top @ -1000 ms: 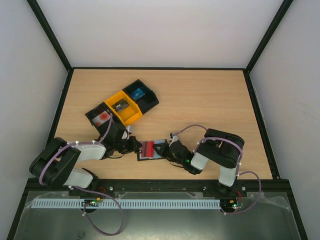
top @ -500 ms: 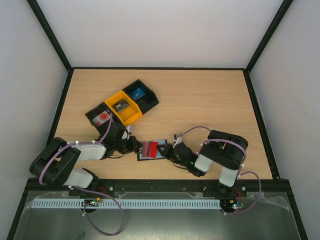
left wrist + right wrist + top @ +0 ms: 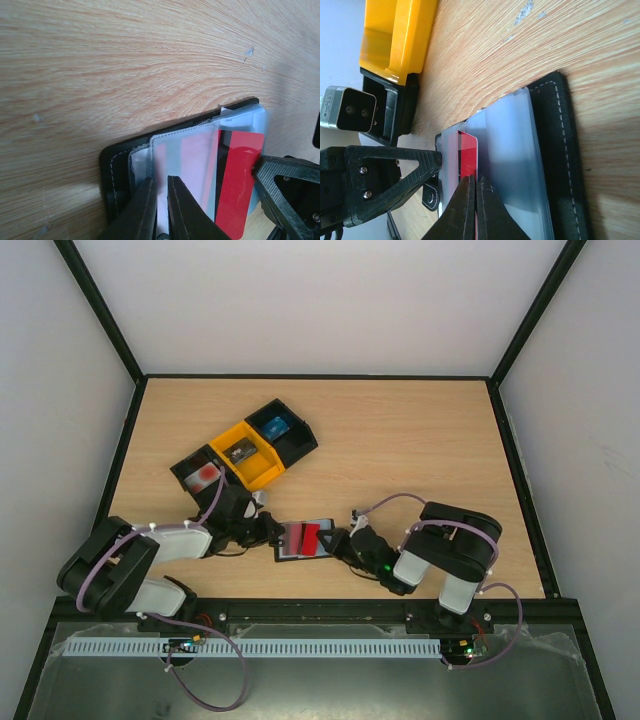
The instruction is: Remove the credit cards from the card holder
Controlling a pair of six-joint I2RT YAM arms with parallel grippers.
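The black card holder [image 3: 322, 524] lies open near the table's front edge, its clear sleeves [image 3: 185, 155] fanned out. A red credit card [image 3: 311, 537] sticks part way out of a sleeve. My left gripper [image 3: 272, 531] comes from the left. Its fingers are nearly together on one clear sleeve, close to the holder's stitched black edge [image 3: 112, 165]. My right gripper [image 3: 340, 541] comes from the right and is shut on the red card's [image 3: 468, 152] near edge. In the right wrist view the holder's black cover [image 3: 560, 140] lies to the right of the sleeves.
A row of bins stands behind the left arm. It has a yellow bin [image 3: 248, 455] in the middle, a black bin [image 3: 278, 427] with a blue item, and a black bin [image 3: 203, 475] with a red item. The two grippers nearly meet over the holder.
The right gripper has drawn back a little to the right, and the red card shows further out of its sleeve. The left gripper stays in place on the sleeve.
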